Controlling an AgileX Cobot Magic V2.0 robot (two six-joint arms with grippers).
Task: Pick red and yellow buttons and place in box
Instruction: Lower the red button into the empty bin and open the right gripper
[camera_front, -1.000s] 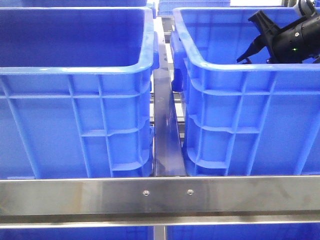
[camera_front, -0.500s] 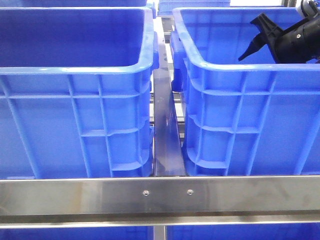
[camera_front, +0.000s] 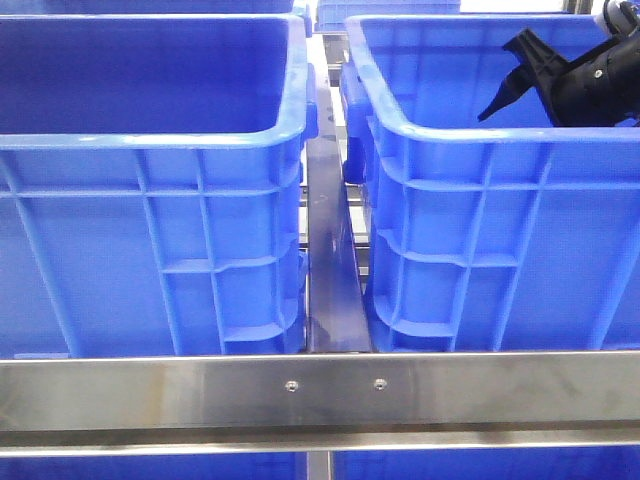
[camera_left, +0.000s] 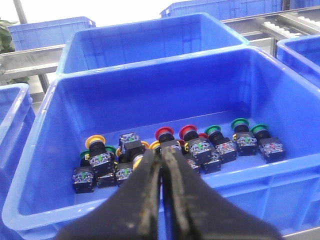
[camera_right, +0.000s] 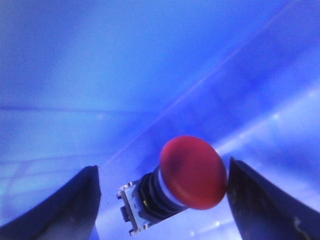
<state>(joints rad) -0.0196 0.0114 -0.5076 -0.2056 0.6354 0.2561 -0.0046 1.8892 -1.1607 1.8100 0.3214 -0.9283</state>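
Right pincer (camera_front: 500, 100) sits over the right blue bin (camera_front: 480, 230) with its fingers spread wide, and a red button (camera_right: 192, 172) lies between them on the bin floor, looks untouched I think. Left pincer (camera_left: 162, 157) is pressed together, empty, above a bin of buttons (camera_left: 195, 145).

A brushed steel rail (camera_front: 320, 390) runs straight across at my 6 o'clock in the front view, with two small screws (camera_front: 291, 385) near its middle, and a narrow metal strip (camera_front: 330, 260) leads away from it toward 12 o'clock. My left wrist view shows three green-capped buttons (camera_left: 240, 122) close together, a roller conveyor (camera_left: 290, 22) at 1 o'clock, and a spare blue crate (camera_left: 55, 30) at 11 o'clock with a green leaf (camera_left: 4, 37) beside it
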